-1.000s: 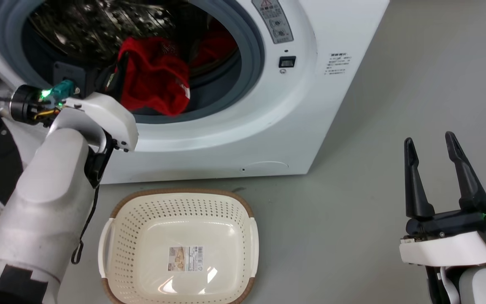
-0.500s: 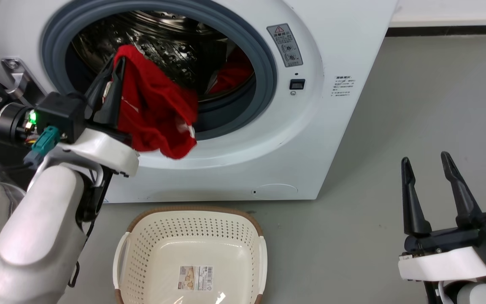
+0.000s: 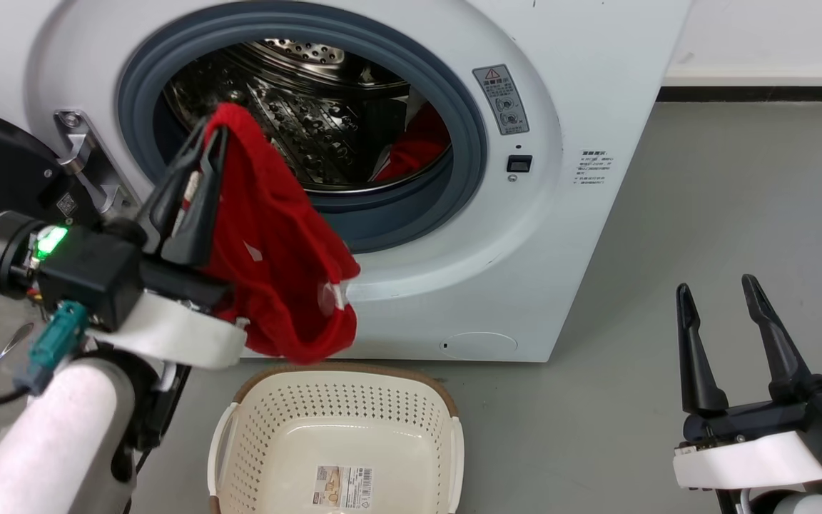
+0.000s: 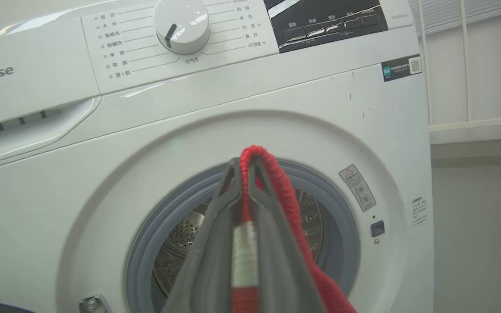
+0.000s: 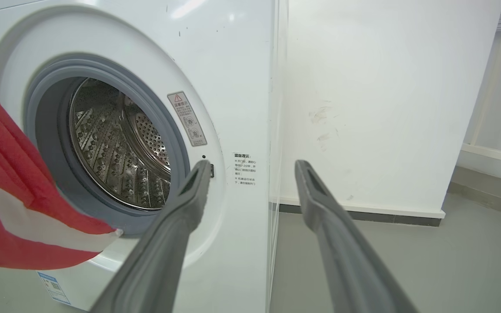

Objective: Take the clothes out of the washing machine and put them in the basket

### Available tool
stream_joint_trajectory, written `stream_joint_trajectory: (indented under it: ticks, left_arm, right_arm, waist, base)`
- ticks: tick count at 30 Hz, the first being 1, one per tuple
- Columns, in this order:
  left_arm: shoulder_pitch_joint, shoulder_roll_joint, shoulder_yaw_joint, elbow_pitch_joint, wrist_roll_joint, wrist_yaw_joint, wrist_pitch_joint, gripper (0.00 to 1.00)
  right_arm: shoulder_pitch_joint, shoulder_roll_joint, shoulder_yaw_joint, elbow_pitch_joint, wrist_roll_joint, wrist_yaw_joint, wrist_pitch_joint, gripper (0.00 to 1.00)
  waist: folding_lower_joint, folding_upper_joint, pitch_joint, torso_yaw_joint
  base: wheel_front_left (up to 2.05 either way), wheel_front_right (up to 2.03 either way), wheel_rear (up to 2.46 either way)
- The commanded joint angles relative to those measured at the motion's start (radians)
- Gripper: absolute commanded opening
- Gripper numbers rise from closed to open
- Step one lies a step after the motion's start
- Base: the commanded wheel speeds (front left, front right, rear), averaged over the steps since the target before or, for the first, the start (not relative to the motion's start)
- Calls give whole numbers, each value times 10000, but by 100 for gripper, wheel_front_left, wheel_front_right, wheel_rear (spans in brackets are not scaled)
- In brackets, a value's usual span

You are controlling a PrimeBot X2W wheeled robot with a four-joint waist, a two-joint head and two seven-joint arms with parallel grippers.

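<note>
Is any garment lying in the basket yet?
No, the basket holds just a sticker, while the red garment hangs from the left gripper, jaws shut.

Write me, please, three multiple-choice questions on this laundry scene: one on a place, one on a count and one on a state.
1. Where is the red garment that the left gripper holds?
A. Deep in the drum
B. Hanging outside the porthole of the washing machine
C. Spread flat on the floor

2. How many garments lie in the basket?
A. None
B. One
C. Two

3. What state is the right gripper in?
A. Shut on a garment
B. Open and empty
C. Shut on a handle

Answers:
1 B: it dangles from the gripper in front of the porthole.
2 A: the basket's bottom is bare but for a sticker.
3 B: its fingers stand apart with nothing between them.
</note>
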Motion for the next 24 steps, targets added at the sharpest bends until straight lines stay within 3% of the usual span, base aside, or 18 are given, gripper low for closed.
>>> stream_joint_trajectory:
  ticks: [1,8,14,20,24]
  left_arm:
    - [204,69,-34,-250,112,87,84,0]
    - [952,79,-322,-904,46,313,373,0]
    - [1574,-73,-640,-615,-127,293,328,0]
    - [2205,-351,-1197,404,-303,31,43,0]
    - [2236,-794,-1647,2318,-638,-551,-386,0]
  right_arm:
    - [132,10,-6,-22,8,-7,-17,100]
    - [135,10,6,-43,38,-7,-17,100]
    - [-60,10,11,-91,2,-7,-17,100]
    - [-386,11,42,-153,-79,-7,-17,100]
    - [-776,10,51,-251,-181,-7,-17,100]
  waist:
    - [1,0,-31,41]
    - [1,0,-4,137]
    - [1,0,224,137]
    - [1,0,757,6]
    - [1,0,1593,-217]
  base:
    - [0,0,0]
    - [0,0,0]
    - [0,0,0]
    - [0,0,0]
    - [0,0,0]
